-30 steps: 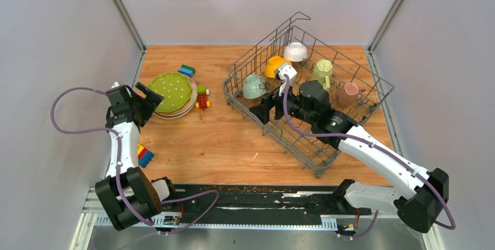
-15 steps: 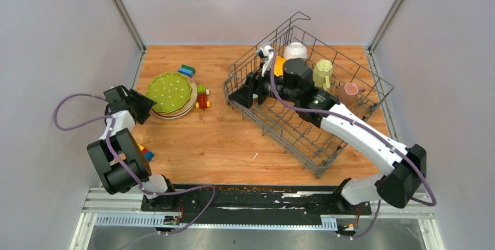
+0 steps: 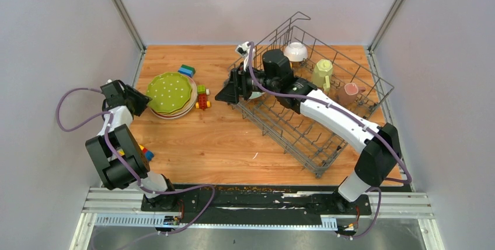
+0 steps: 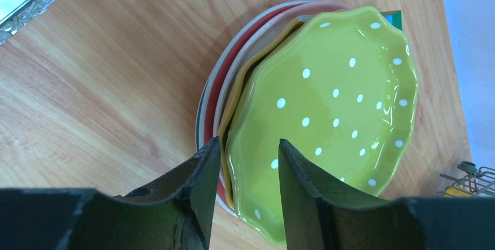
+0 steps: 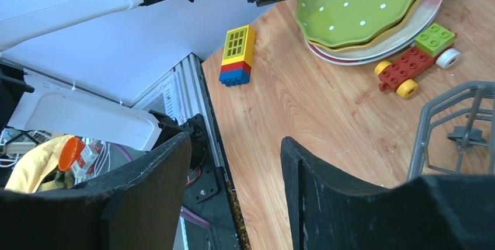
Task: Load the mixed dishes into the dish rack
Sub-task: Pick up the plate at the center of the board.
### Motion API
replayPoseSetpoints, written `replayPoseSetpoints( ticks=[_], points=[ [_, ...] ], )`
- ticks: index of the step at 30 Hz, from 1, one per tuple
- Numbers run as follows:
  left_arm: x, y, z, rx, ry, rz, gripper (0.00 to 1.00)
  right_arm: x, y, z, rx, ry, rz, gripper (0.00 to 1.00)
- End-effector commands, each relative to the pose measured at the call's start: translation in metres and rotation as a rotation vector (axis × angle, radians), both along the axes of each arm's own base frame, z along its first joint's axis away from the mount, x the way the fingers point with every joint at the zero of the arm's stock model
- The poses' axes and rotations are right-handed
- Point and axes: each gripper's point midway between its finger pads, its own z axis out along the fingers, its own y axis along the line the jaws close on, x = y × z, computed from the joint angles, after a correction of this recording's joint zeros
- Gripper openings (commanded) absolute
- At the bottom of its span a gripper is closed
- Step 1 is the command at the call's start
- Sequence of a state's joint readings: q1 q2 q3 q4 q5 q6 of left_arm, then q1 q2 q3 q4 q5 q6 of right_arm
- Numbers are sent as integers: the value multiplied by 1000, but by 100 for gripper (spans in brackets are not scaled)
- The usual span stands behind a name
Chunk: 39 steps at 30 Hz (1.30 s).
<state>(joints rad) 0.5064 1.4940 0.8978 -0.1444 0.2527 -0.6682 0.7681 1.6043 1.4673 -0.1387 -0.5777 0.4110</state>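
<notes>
Mixed dishes in two groups. Lime-green dotted plate (image 3: 170,92) topmost on a stack of plates (image 4: 211,95) with yellow, pink and grey rims, at the left of the wooden table (image 3: 222,139), well apart from the dish rack (image 3: 303,139). Inside the rack, towards its far end: white bowl (image 3: 296,51), pale-green mug (image 3: 322,73), pink mug (image 3: 351,90). More behind the right arm, too hidden to name.

Left gripper (image 4: 245,150): about half open, fingers astride the near rim of the lime-green dotted plate, one over its dotted face, the other just outside, above the lower rims. Cannot tell whether the pads touch it.

Right gripper (image 5: 233,145): fingers apart, nothing between them; hangs above bare wood just beyond the rack's left end.

Red toy car (image 5: 415,63) just beside the stack; yellow block (image 5: 236,55) near the table's left edge.
</notes>
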Motion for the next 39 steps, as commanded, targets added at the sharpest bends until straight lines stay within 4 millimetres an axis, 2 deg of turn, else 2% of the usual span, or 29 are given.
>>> replayPoseSetpoints(
  ticks=[1, 14, 20, 28, 30, 35, 39],
  points=[
    [-1, 14, 3, 62, 10, 3, 48, -3, 5, 25, 51, -9, 34, 58],
    [12, 18, -5, 66, 5, -29, 43, -1, 14, 12, 39, 41, 58, 57],
    [16, 17, -4, 65, -15, -40, 30, 1, 16, 4, 28, 55, 60, 57],
    [10, 11, -5, 58, -21, -52, 3, 4, 20, -7, 14, 94, 58, 58],
    [8, 8, -1, 60, -35, -56, 0, 4, 22, -10, 12, 107, 66, 59],
    [5, -1, 18, 55, -86, -83, 0, 3, 26, -21, -1, 156, 80, 59],
    [2, -7, 25, 47, -97, -106, 0, 2, 29, -22, 1, 182, 92, 59]
  ],
)
